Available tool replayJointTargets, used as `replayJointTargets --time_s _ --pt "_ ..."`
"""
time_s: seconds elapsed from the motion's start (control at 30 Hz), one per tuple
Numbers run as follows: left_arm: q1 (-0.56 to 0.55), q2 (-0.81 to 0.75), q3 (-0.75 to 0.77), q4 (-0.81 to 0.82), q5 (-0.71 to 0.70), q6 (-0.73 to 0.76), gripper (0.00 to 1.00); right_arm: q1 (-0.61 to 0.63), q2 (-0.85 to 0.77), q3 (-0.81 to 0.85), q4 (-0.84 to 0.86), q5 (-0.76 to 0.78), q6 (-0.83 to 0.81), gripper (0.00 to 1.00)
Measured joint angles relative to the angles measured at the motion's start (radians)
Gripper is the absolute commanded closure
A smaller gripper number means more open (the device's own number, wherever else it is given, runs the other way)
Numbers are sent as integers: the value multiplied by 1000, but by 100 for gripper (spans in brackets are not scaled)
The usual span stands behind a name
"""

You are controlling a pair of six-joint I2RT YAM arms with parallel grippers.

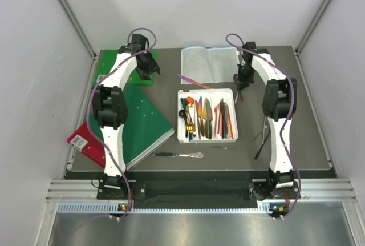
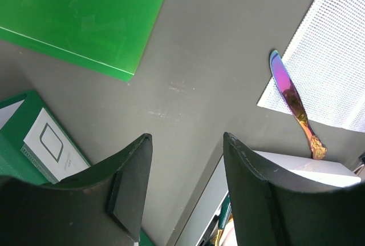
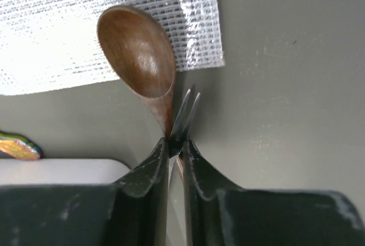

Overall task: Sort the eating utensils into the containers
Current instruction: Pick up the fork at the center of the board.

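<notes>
Nearest to my bases, a silver metal table knife [image 1: 179, 154] lies flat on the dark grey bench [image 1: 296, 154], just in front of the white rectangular plastic tray [image 1: 209, 140]. The tray sits mid-bench between my two arms, and its long narrow compartments run away from me. The left compartment holds black, orange and gold spoons [image 1: 189, 117]. The next ones hold purple, gold and iridescent knives [image 1: 204, 117]. The right side holds slim orange, teal and dark chopsticks [image 1: 226, 117]. I cannot tell the exact count in each compartment.

To the left lie flat green books [image 1: 140, 115], with a red one [image 1: 82, 139] under their near corner.

Just beyond the tray, an iridescent metal knife [image 2: 291, 100] lies at a slant. Its blade is on a white mesh mat [image 2: 333, 52] and its gold handle end is near the tray's far rim.

My left gripper [image 2: 187, 140] hangs above bare bench beside a bright green sheet [image 2: 85, 17], with its fingers apart and nothing between them.

My right gripper [image 3: 175, 146] is at the tray's far right corner. It is clamped on a brown wooden spoon [image 3: 137, 52] and a dark metal fork [image 3: 187, 109] together. The spoon's bowl overlaps the mat's edge.
</notes>
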Motion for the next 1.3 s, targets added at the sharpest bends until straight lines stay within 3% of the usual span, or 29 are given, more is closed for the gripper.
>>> replayJointTargets --time_s 0.63,0.73,0.93,1.1,1.17,1.3 --pt "-6 0 0 0 19 0 42 0 -18 -1 1 5 -14 100" --pt "-6 0 0 0 23 0 43 0 -25 -1 0 7 -16 93" --pt "-10 0 0 0 26 0 43 0 -27 -3 -1 7 -18 95" --pt "-13 0 0 0 26 0 43 0 -27 -3 0 6 -19 83" --pt "-14 0 0 0 26 0 43 0 -27 -3 0 5 -23 73" --pt "-17 0 0 0 26 0 43 0 -27 -4 -1 -4 -29 68"
